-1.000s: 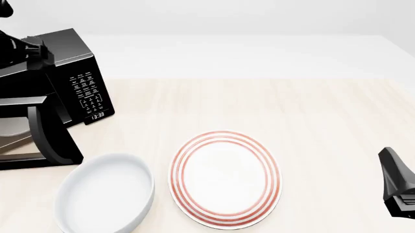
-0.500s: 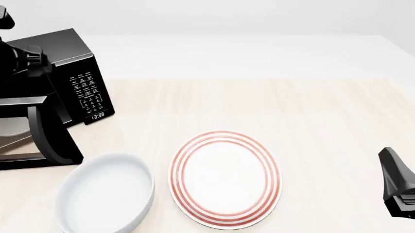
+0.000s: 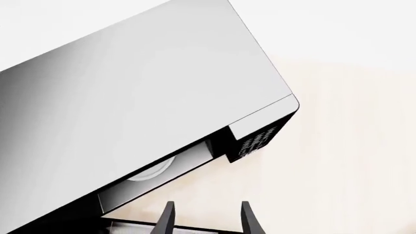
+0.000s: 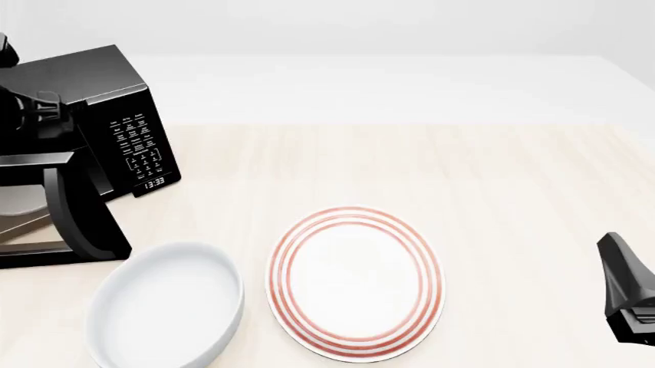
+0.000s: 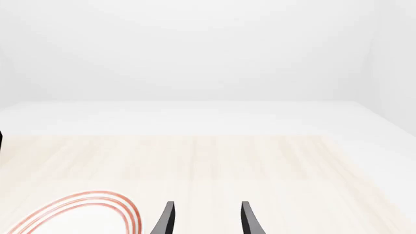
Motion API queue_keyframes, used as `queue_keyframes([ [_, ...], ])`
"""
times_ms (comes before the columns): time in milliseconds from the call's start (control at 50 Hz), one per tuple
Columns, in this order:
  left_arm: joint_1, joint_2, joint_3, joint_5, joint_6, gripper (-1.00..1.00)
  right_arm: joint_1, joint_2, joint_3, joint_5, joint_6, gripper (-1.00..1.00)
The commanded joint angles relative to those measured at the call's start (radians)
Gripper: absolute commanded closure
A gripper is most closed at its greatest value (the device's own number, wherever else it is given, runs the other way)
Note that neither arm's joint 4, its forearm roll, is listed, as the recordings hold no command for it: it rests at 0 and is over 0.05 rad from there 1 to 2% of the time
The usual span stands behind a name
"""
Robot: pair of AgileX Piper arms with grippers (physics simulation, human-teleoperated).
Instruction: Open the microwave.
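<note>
Left arm (image 4: 31,107) backed off a touch, both grippers' jaws spread and empty; microwave (image 4: 113,130) looks heavy and rigid, so grab its swung-out door (image 4: 82,222) edge.

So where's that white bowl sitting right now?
In the front view the white bowl sits near the table's front edge on the left, right beside the red-ringed plate and just in front of the microwave.

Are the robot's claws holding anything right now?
No. The left gripper is open above the microwave with nothing between its fingers. The right gripper is open too, over bare table.
</note>
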Motion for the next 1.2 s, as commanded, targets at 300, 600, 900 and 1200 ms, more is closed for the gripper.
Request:
queue_keyframes([
  [300,0.041,0.020,0.041,-0.029,0.007,-1.00,0.000,0.000,0.000,0.000,0.000,-1.00],
  [600,0.044,0.016,0.054,-0.032,0.005,-1.00,0.000,0.000,0.000,0.000,0.000,-1.00],
  [900,0.038,0.002,0.086,-0.041,-0.003,-1.00,0.000,0.000,0.000,0.000,0.000,-1.00],
  [1200,0.042,0.001,0.116,-0.045,0.001,-1.00,0.000,0.000,0.000,0.000,0.000,-1.00],
])
